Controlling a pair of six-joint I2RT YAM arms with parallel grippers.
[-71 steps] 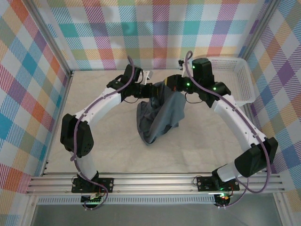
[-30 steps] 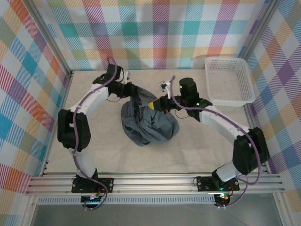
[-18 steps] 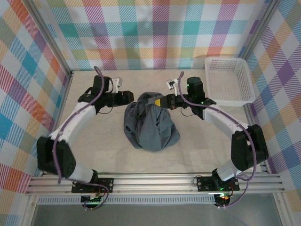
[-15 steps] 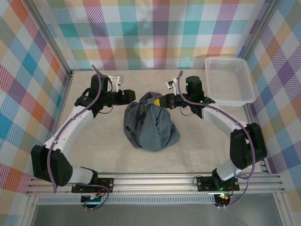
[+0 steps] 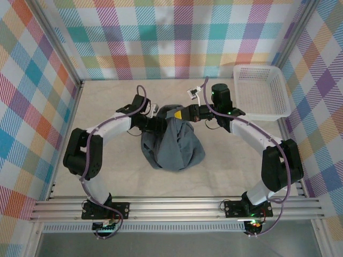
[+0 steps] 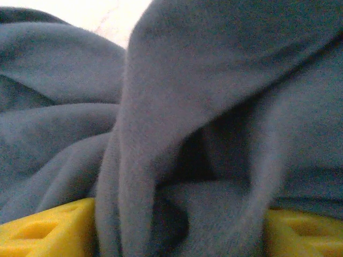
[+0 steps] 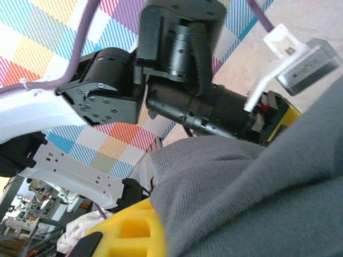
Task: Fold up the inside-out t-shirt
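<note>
Cloth takes up the middle of the overhead view. The inside-out t-shirt (image 5: 174,144) lies bunched in a rounded heap at the centre of the bench (image 5: 107,171), and its sleeves and collar are lost in the folds. The left jaws are buried in the heap's upper left edge, where the cloth hides them. The right jaws sit at the heap's peak with one yellow finger (image 5: 176,114) showing on top and the cloth gathered up to it. A white mesh basket (image 5: 260,91) stands well apart in the far right corner.

From the left wrist, blurred slate cloth hangs close to the lens. Two yellow fingers (image 6: 43,233) show at the bottom corners, wide apart. A thick, slack fold hangs between them and covers their inner ends, and the lower edge cuts off the rest of each. The left jaws are open, with cloth between them but not pinched. A pale sliver of bench shows at the very top.

From the right wrist, one yellow finger (image 7: 134,230) pokes out at the bottom edge, while its partner lies under the grey cloth that spreads across the lower right. The right jaws are closed on a pinch of the shirt, though cloth covers the pinch itself. Just beyond sits the left arm's black wrist (image 7: 182,59) with its white camera bracket (image 7: 289,53), and the plaid wall (image 7: 43,48) is behind them.
</note>
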